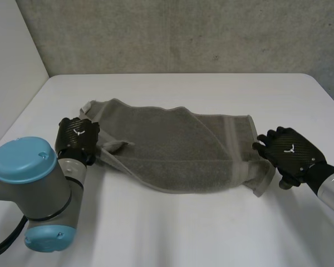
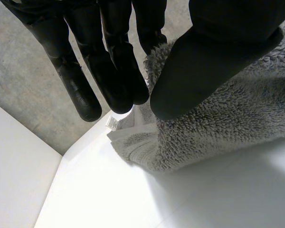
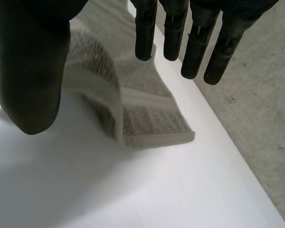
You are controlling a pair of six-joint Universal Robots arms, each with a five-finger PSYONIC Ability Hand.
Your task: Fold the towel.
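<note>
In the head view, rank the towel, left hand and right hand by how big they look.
1. towel, by far the largest.
2. right hand, its back spread toward the camera.
3. left hand, seen more end-on, so it looks smaller; the hands' true sizes may match.

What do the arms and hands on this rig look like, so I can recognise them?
The left hand and right hand are black, each with a carbon-weave back plate bearing a small white mark. Their fingers are slim, dark and round-tipped; the thumbs are thicker. The left arm is a grey joint with light-blue caps; the right arm shows a silver-grey wrist.
</note>
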